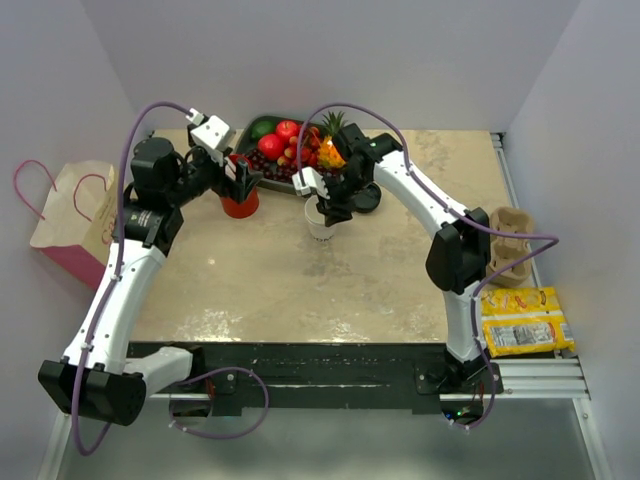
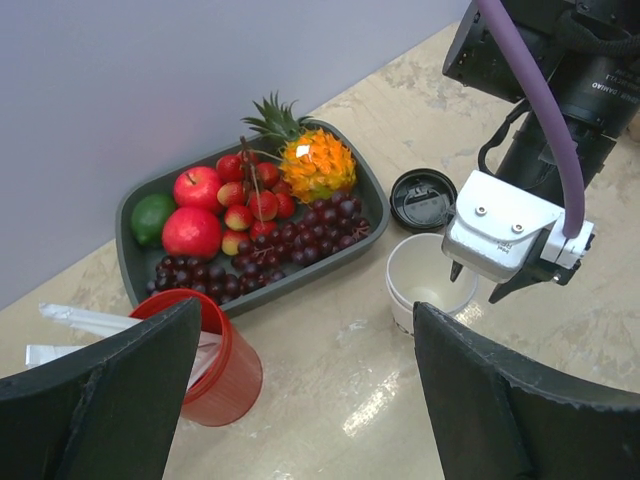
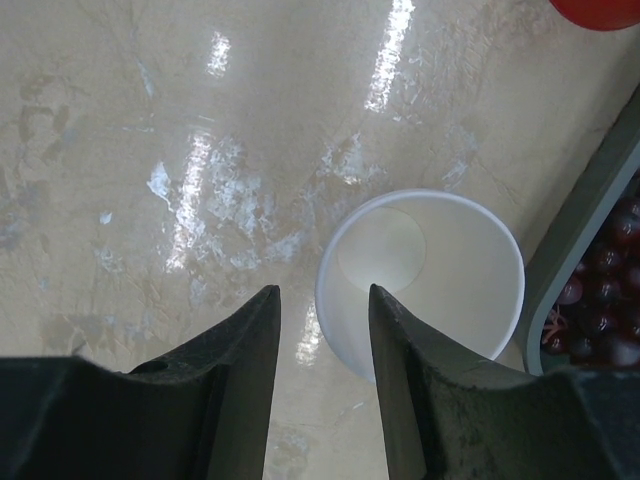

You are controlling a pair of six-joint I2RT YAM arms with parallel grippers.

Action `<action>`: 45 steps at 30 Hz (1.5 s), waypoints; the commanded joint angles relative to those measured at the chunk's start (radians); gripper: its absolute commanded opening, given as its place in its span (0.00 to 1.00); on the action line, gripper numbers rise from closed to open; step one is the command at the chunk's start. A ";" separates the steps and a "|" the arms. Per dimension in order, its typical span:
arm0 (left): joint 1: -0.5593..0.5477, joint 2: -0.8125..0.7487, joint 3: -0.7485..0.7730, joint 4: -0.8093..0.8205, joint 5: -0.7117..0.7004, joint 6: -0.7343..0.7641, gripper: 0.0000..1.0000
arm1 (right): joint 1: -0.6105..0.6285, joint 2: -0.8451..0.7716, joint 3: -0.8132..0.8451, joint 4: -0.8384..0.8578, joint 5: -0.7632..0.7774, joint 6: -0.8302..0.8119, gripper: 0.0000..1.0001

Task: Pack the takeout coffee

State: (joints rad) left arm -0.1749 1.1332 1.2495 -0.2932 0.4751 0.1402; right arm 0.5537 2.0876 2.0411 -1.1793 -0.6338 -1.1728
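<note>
Right claw (image 1: 333, 208), seen from overhead, hangs directly above the white paper cup (image 1: 322, 224) near the middle back of the tabletop (image 1: 300, 290). A black lid (image 1: 366, 198) lies flat just beside the cup, not on it. Left claw (image 1: 243, 180) sits at the red cup (image 1: 240, 204), in front of the fruit tray (image 1: 262, 124). A cardboard cup carrier (image 1: 510, 245) rests off the right edge and a paper bag (image 1: 75, 215) off the left.

Left wrist view: left claw (image 2: 305, 330) is spread wide and empty, with the red cup (image 2: 212, 372) and its straws (image 2: 90, 320) below one finger. The cup (image 2: 425, 275) stands open and looks empty; the lid (image 2: 423, 198) lies just behind it.

Right wrist view: right claw (image 3: 322, 295) is partly closed with a narrow gap, and the cup's (image 3: 440, 270) near rim falls between its fingers. Contact cannot be confirmed, and nothing is held.

Assessment: the task is at an early stage. The lid is unfitted, the cup ungrasped, and nothing is packed. Capping and placing in the carrier or bag remain.
</note>
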 commanded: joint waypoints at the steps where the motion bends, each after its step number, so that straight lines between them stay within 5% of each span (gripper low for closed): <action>1: 0.014 -0.015 -0.015 0.034 0.033 -0.034 0.91 | 0.006 0.000 -0.012 0.033 0.036 -0.007 0.44; 25: 0.035 -0.007 -0.036 0.054 0.048 -0.048 0.91 | 0.009 0.022 -0.022 0.057 0.077 -0.010 0.37; 33: 0.038 -0.007 -0.044 0.060 0.053 -0.054 0.91 | 0.015 0.023 -0.024 0.014 0.074 -0.041 0.43; 45: 0.046 -0.006 -0.051 0.069 0.060 -0.063 0.91 | 0.018 0.020 -0.022 0.043 0.085 -0.013 0.28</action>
State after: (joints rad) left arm -0.1429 1.1332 1.2015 -0.2550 0.5182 0.1047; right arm 0.5648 2.1132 2.0041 -1.1416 -0.5583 -1.1885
